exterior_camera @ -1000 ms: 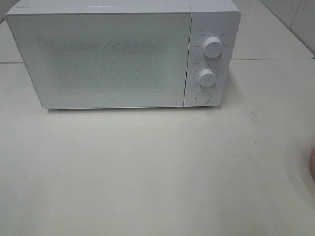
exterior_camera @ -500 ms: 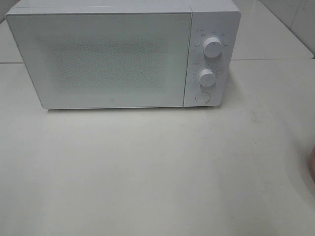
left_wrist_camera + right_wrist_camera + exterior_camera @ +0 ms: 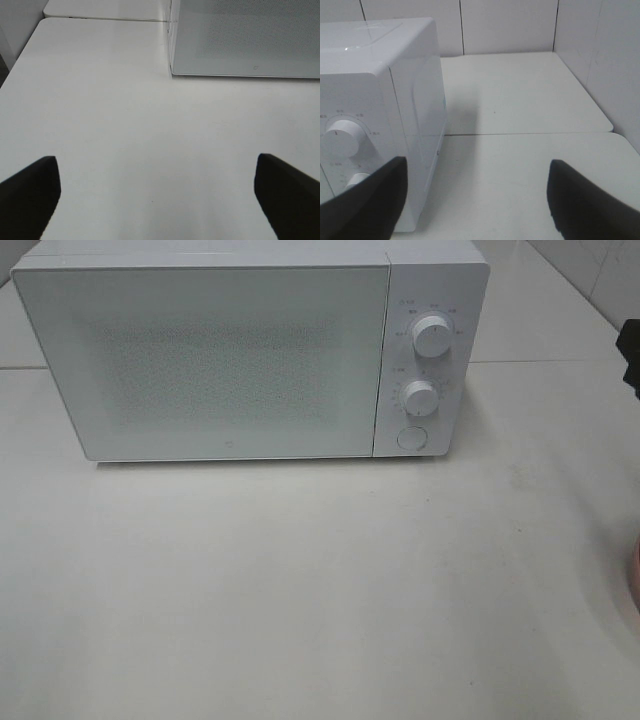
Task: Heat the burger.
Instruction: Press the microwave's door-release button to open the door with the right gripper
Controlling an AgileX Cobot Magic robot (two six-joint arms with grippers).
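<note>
One shut door [image 3: 200, 360] fronts the microwave [image 3: 440, 290] on the table [image 3: 300, 590].

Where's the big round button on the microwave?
In the high view, the round button sits low on the right side of the microwave, just beneath the lower knob.

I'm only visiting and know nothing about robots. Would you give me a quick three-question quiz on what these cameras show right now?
1. True or false: the microwave has its door standing open.
2. How many turning knobs sit above the round button? A) one B) two C) four
3. Fill in: the left pincer, jaws wide apart and holding nothing, is over the bare ____.
Key: 1 false; 2 B; 3 table.
</note>
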